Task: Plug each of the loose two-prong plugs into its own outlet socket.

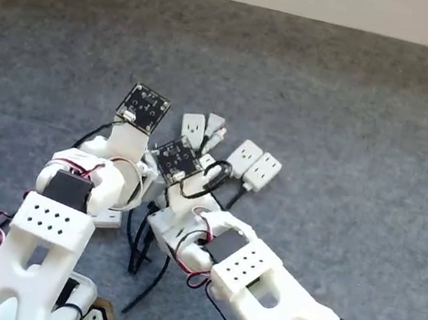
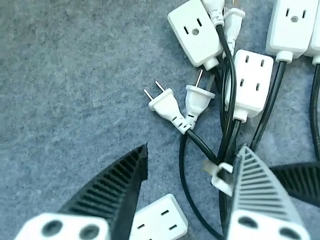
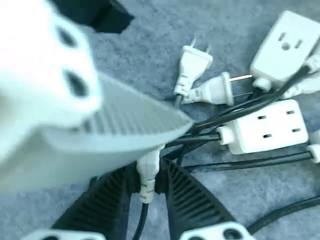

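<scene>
Light plug (image 3: 147,185), judged best held by its rigid body, is clamped in right gripper (image 3: 150,167); left gripper (image 2: 195,150) is seen open.

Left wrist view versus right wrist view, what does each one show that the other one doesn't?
Only the left wrist view shows an outlet socket beside the open left gripper. Only the right wrist view shows the right gripper closed on a white cord end. Both show the two loose plugs, the black cords and two more outlets.
</scene>
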### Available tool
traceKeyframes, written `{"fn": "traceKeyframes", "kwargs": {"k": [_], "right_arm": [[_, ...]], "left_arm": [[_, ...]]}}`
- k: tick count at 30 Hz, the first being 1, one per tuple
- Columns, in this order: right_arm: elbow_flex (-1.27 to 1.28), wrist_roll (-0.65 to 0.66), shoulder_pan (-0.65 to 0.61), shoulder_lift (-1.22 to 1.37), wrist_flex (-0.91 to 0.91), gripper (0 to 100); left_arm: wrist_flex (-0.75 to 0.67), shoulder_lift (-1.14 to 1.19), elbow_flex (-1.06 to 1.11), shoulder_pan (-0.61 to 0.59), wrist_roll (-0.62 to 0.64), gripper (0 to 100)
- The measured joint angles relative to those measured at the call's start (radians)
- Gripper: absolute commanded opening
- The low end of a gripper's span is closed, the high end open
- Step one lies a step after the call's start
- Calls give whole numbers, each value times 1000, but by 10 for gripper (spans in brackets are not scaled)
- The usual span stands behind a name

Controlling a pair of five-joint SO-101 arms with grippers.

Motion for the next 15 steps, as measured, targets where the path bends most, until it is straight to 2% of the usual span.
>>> {"fn": "traceKeyframes", "kwargs": {"k": [4, 8, 15], "right_arm": [[0, 0, -6, -20, 66, 5], [-8, 35, 8, -155, 198, 5], [-149, 81, 71, -331, 402, 5]], "left_arm": [[-5, 0, 5, -2, -2, 264], [-6, 0, 18, -5, 2, 264], [-12, 2, 23, -8, 3, 264]]}}
